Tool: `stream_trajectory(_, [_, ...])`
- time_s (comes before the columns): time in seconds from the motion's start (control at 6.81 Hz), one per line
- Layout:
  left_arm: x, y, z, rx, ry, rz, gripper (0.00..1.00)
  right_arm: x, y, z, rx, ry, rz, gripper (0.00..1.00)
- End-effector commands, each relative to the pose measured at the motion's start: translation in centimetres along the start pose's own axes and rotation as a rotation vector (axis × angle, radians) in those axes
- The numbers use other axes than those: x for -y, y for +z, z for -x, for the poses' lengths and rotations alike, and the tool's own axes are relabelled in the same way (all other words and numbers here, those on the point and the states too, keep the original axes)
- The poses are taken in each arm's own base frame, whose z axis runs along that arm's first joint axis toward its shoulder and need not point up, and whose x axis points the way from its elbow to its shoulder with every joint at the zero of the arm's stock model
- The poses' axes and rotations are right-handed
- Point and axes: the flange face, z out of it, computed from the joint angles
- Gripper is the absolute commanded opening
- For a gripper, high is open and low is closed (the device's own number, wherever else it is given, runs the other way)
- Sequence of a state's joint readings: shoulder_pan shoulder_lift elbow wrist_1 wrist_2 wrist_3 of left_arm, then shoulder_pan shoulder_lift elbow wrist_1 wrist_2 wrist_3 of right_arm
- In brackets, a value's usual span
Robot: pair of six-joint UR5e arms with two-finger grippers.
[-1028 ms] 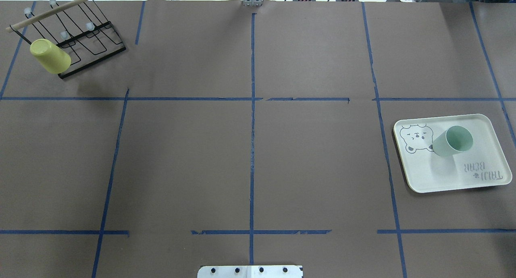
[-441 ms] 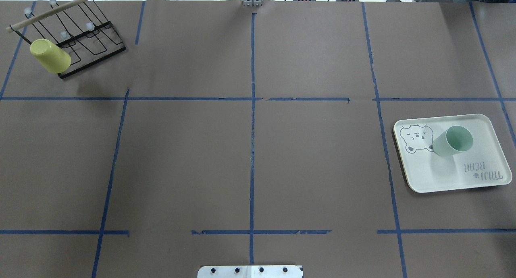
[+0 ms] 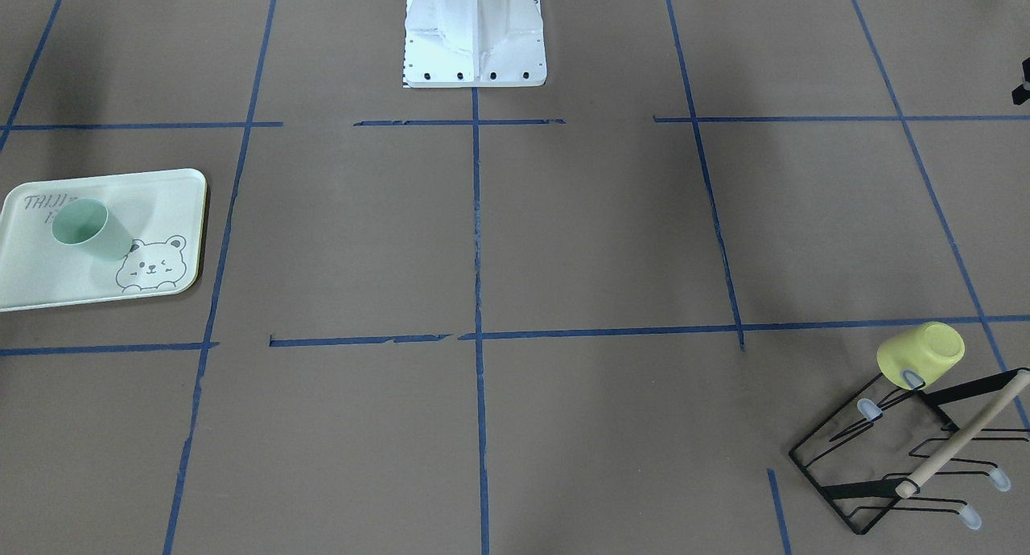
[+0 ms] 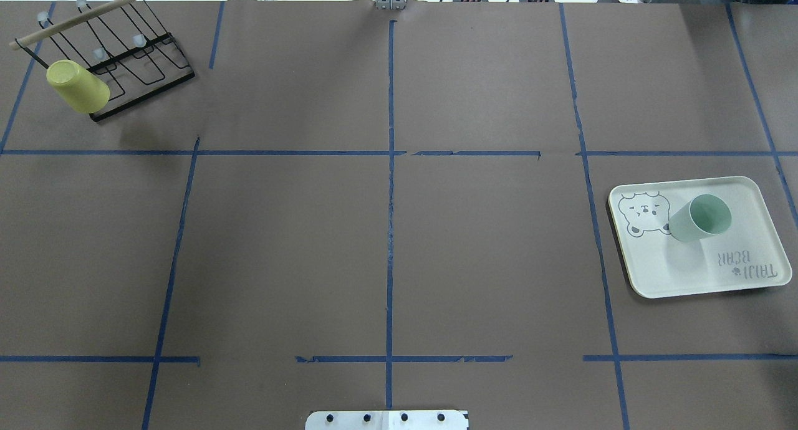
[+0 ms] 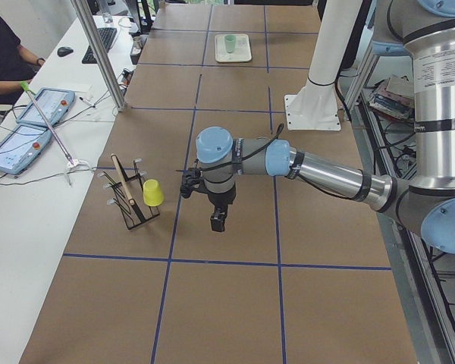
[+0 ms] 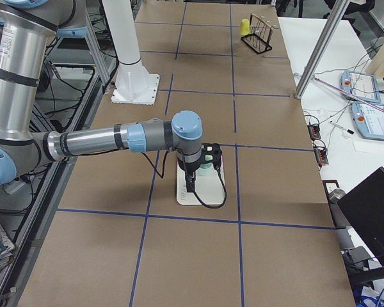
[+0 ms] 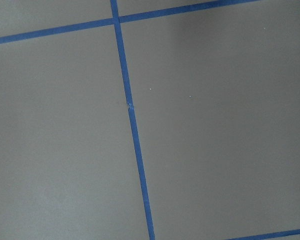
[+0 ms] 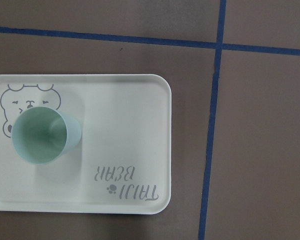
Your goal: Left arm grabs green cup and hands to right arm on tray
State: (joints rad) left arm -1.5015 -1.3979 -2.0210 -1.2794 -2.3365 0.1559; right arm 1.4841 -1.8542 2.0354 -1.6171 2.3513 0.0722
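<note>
The green cup (image 4: 698, 218) stands upright, mouth up, on the tray (image 4: 686, 274) at the table's right side, next to the bear drawing. It also shows in the front view (image 3: 84, 229) and in the right wrist view (image 8: 42, 137), where the tray (image 8: 125, 125) lies below the camera. The right gripper (image 6: 191, 185) hangs above the tray (image 6: 198, 195); I cannot tell if it is open. The left gripper (image 5: 218, 221) hangs over bare table near the rack; I cannot tell its state. Neither arm shows in the overhead view; only the left gripper's tip shows at the front view's right edge.
A yellow cup (image 4: 78, 87) hangs upside down on a black wire rack (image 4: 134, 62) at the far left corner. The robot's white base (image 3: 475, 32) stands at the middle of the near edge. Blue tape lines cross the brown table. An operator's desk lies beyond the far edge.
</note>
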Motion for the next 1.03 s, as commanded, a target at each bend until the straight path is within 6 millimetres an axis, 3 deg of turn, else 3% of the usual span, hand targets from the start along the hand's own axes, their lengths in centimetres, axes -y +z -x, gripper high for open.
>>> stream_trajectory(0.0, [-1.7,0.8,0.5,-0.001,-0.009,0.015,1.00,0.0,0.1,-0.1,-0.003,-0.002,0.004,1.00])
stream_trajectory(0.44, [-1.0,-0.3,-0.6,-0.002,0.008,-0.004,1.00,0.2,-1.1,1.1,0.003,-0.033,-0.021,1.00])
stream_trajectory(0.73, [1.8,-2.2,-2.1,0.014,0.055,-0.048,1.00,0.4,-1.6,1.7,0.003,-0.049,-0.033,1.00])
stream_trajectory(0.88, [2.0,-2.6,-2.6,0.018,0.069,-0.055,1.00,0.4,-1.7,1.9,0.011,-0.050,-0.036,1.00])
